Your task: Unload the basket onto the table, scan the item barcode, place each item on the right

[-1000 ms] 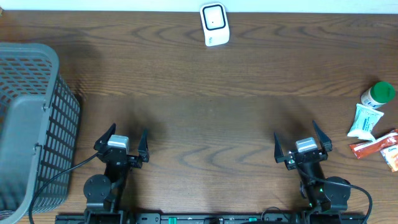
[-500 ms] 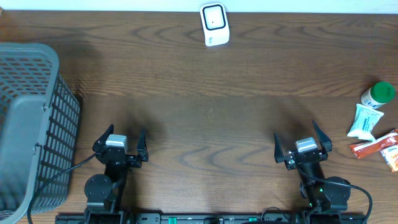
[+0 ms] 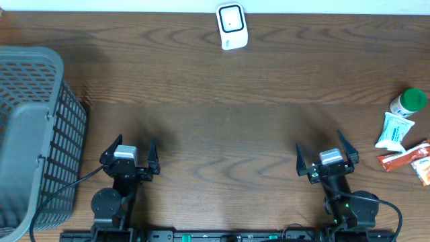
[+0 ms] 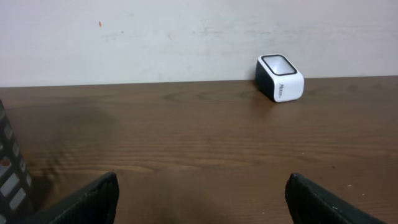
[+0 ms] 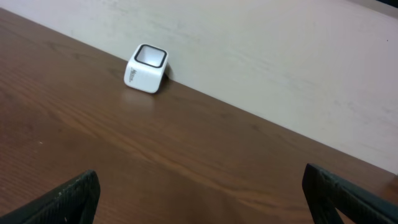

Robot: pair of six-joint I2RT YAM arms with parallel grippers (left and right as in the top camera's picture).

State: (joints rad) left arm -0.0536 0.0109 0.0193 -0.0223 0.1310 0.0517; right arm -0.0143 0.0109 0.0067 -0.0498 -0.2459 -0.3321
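A white barcode scanner (image 3: pixel 232 26) with a dark window stands at the table's far edge by the wall; it also shows as the scanner (image 4: pixel 280 78) in the left wrist view and the scanner (image 5: pixel 147 68) in the right wrist view. Items lie at the right edge: a green-capped white bottle (image 3: pixel 408 102), a white tube (image 3: pixel 394 130), a red sachet (image 3: pixel 402 157) and an orange packet (image 3: pixel 423 171). My left gripper (image 3: pixel 130 154) (image 4: pixel 200 199) is open at the near left, holding nothing. My right gripper (image 3: pixel 327 156) (image 5: pixel 202 196) is open at the near right, holding nothing.
A grey mesh basket (image 3: pixel 32 128) fills the left side of the wooden table (image 3: pixel 222 114). A pale wall (image 4: pixel 186 37) runs along the far edge behind the scanner.
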